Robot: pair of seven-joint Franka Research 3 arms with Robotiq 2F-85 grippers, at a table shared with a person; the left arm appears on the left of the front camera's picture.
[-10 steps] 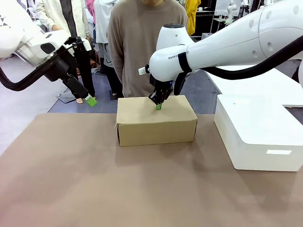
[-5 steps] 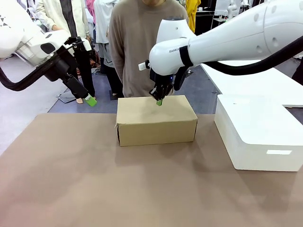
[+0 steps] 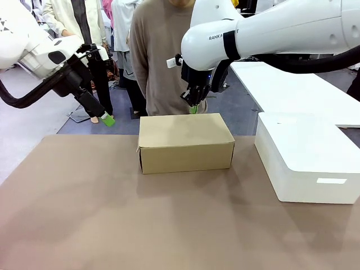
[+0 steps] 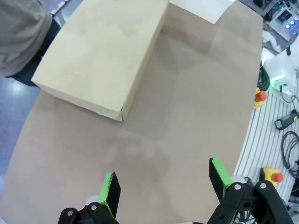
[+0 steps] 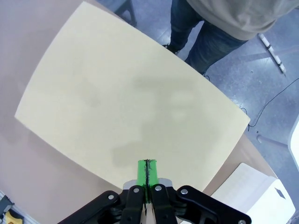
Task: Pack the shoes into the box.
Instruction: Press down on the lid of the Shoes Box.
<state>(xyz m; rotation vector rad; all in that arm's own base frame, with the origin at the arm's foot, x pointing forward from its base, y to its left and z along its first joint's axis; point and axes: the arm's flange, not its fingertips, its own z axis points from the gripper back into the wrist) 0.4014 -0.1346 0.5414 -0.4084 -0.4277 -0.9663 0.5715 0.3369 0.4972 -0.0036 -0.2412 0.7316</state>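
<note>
Plain tan cardboard box [image 3: 185,142], lid flat and closed; right gripper [image 3: 193,108] clenched empty above it; left gripper [image 4: 163,185] released.

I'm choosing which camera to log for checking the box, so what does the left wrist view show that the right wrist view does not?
Left wrist view alone: the left gripper with fingers spread wide over bare table, the cardboard box's side wall and corner, and cables and red buttons past the table edge.

Right wrist view alone: the right gripper with fingers pressed together above the lid, and the person's legs.

Both: the closed box, the tabletop, a bit of the white box.
</note>
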